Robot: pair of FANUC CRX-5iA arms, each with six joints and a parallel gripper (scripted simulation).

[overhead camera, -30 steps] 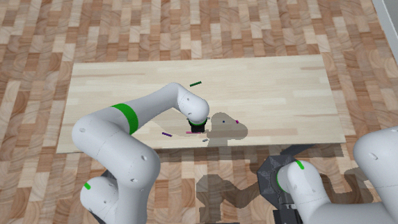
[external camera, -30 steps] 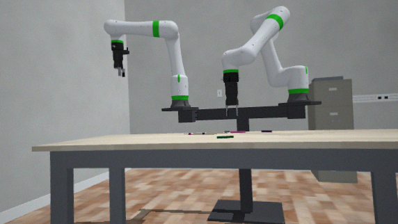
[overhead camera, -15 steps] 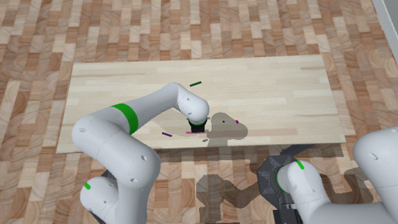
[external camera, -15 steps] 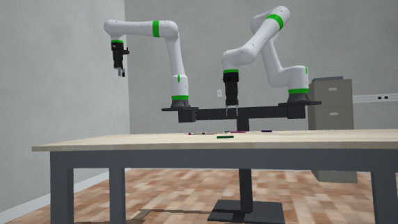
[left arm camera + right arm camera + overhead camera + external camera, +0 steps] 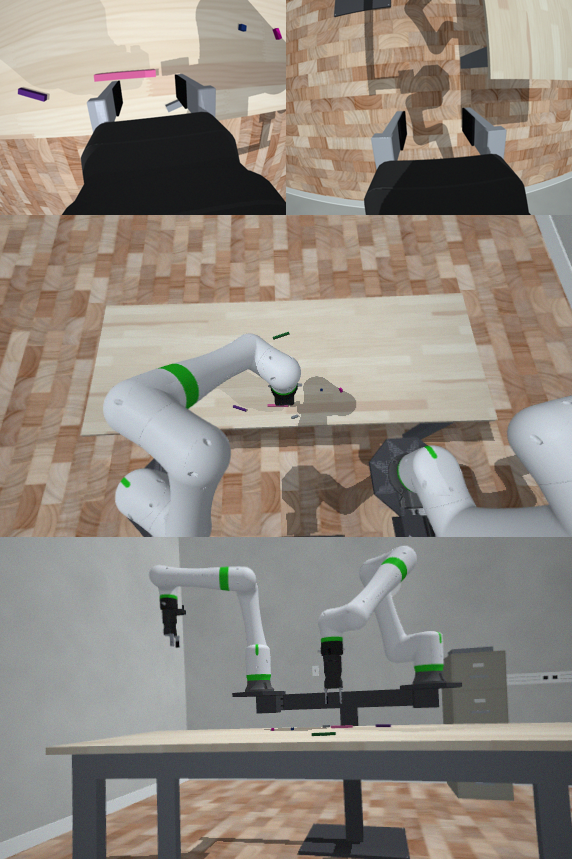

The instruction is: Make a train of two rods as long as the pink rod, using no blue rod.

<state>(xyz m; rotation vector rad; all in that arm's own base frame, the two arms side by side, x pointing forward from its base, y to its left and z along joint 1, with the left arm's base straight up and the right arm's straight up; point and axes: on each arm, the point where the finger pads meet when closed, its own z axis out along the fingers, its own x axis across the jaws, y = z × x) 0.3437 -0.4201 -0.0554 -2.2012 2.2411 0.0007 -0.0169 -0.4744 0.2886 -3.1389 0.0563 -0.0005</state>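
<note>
Hovering over desk by pink with left pincer wide and empty, right pincer likewise, risking clipping pink when reaching for edge-side grey, or misaligning ends when joining with well-apart purple.

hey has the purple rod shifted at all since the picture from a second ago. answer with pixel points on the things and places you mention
No. In the top view the purple rod (image 5: 240,408) (image 5: 383,725) (image 5: 32,94) lies at the same place and angle relative to the table's near edge.
</note>
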